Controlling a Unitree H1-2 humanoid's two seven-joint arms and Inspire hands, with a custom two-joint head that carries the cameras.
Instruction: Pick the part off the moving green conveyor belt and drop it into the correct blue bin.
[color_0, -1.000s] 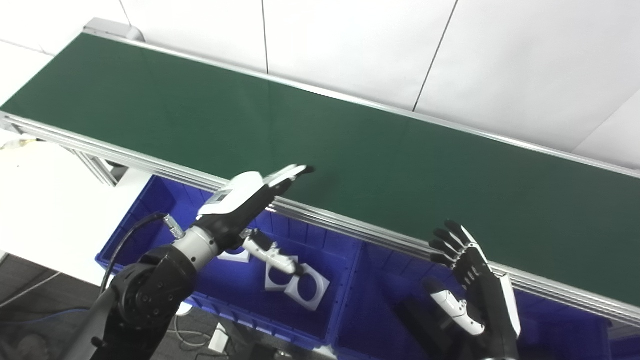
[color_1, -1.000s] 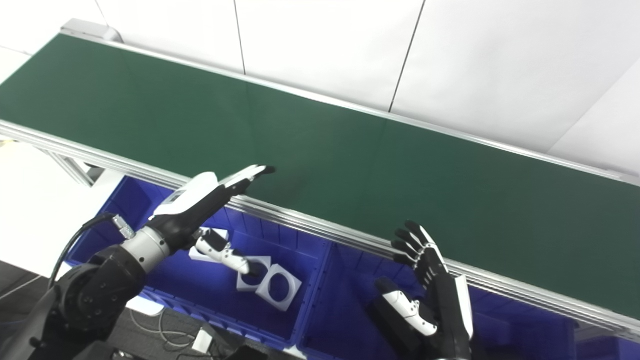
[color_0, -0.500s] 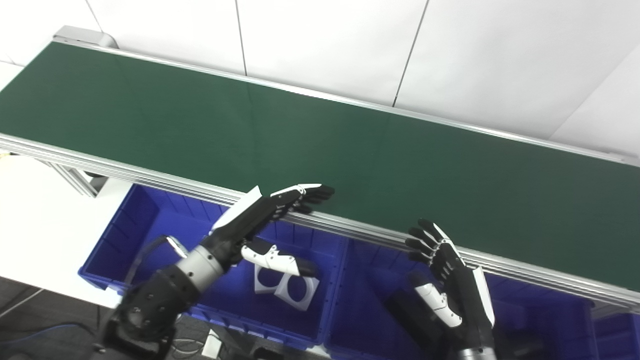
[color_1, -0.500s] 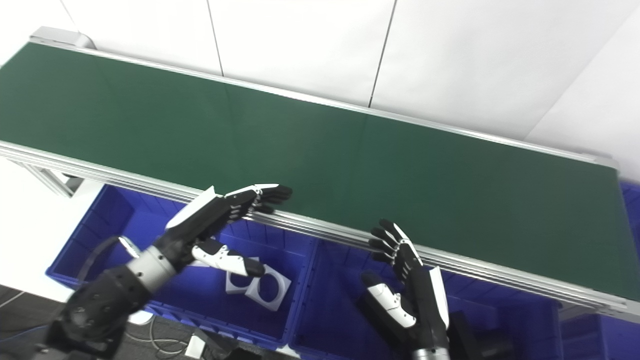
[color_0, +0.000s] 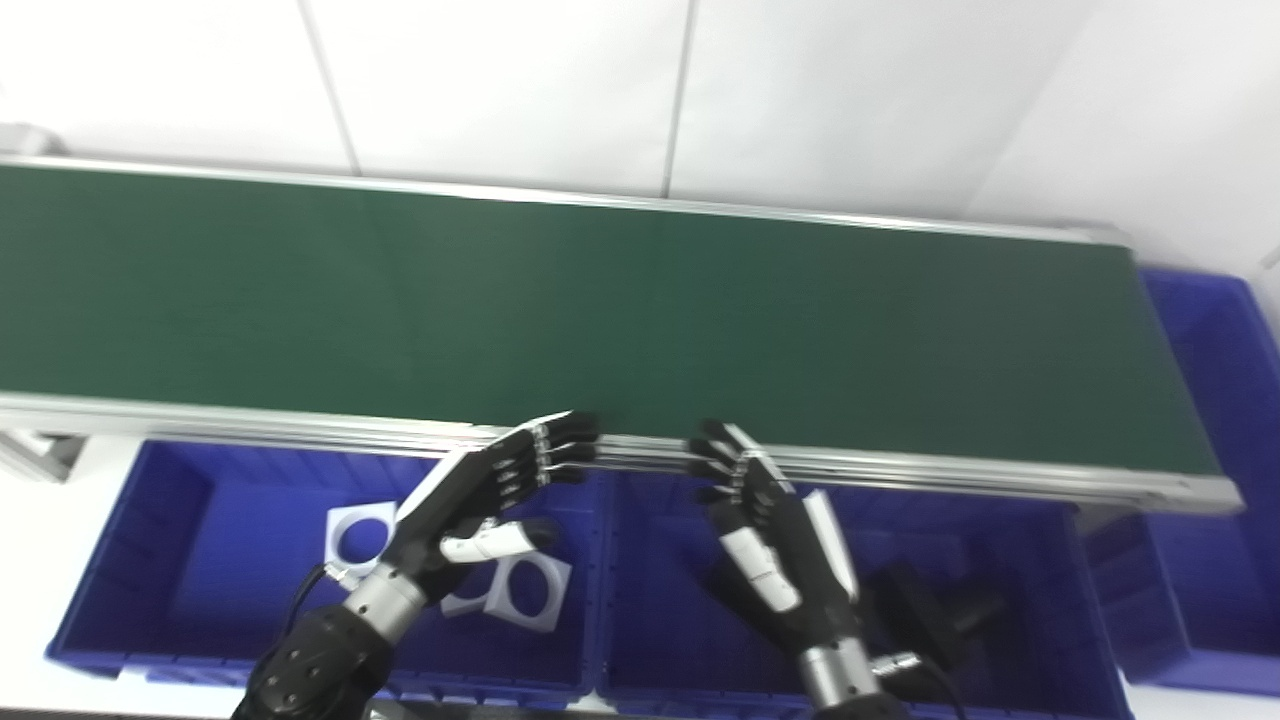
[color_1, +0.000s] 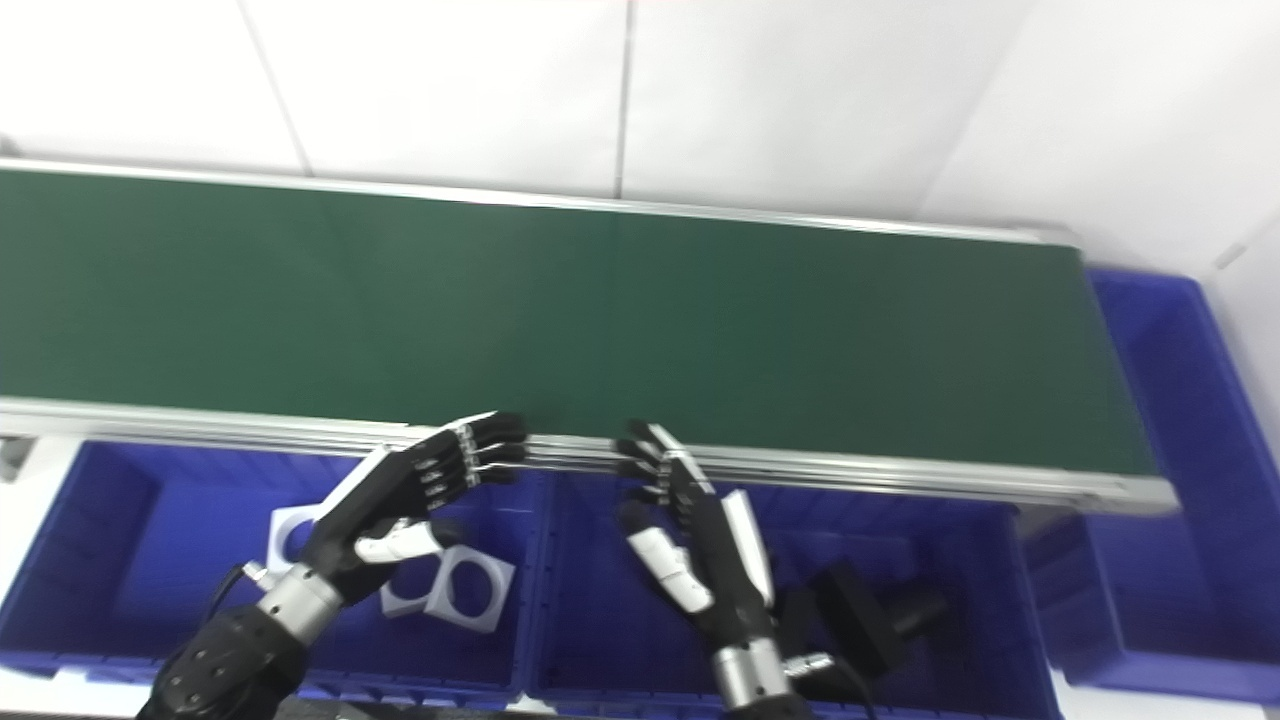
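Both hands are empty with fingers apart: the left hand (color_0: 480, 490) has pulled back off the green conveyor belt (color_0: 600, 300) to its near rail, beside the right hand (color_0: 770, 530). No part shows on the belt, so its long axis cannot be told. They seem to wait. White parts (color_0: 520, 590) lie in the left blue bin (color_0: 150, 560); a black part (color_0: 930, 620) lies in the middle bin (color_0: 1060, 570).
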